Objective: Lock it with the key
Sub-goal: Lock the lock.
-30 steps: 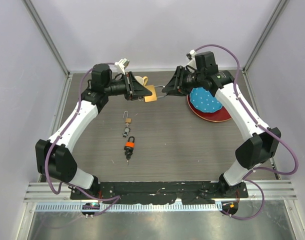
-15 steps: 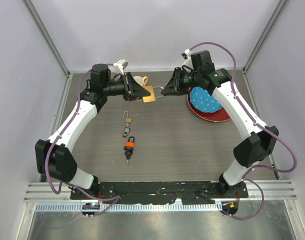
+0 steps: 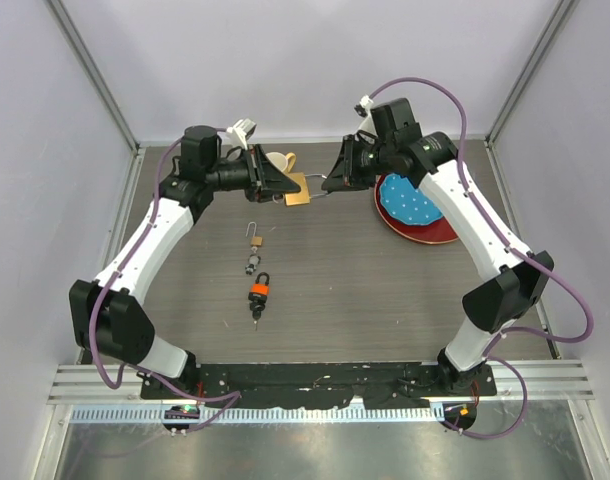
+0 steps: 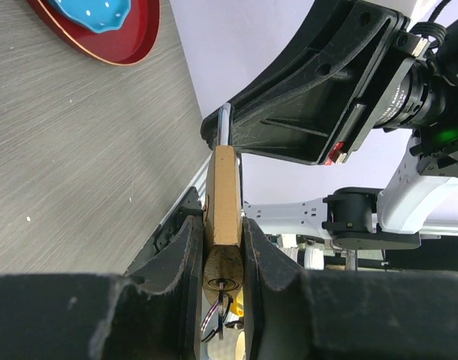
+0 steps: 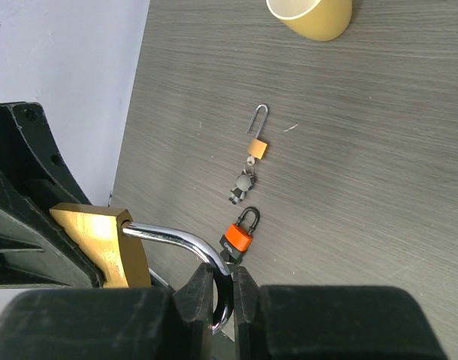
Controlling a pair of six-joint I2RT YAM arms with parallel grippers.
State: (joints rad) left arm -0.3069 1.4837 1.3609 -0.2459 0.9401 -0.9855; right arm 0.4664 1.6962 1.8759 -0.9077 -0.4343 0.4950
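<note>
While the left gripper clamps the square brass padlock body above the desk's 12 o'clock edge, the right gripper pinches its curved steel shackle.

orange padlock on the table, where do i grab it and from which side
By its orange body, from straight above, pinching across the left and right edges: it lies flat, shackle at the far end, what looks like a key at the near.

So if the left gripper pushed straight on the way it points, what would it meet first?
Most likely the right gripper, straight across, pinching the shackle of the brass padlock that the left gripper holds.
</note>
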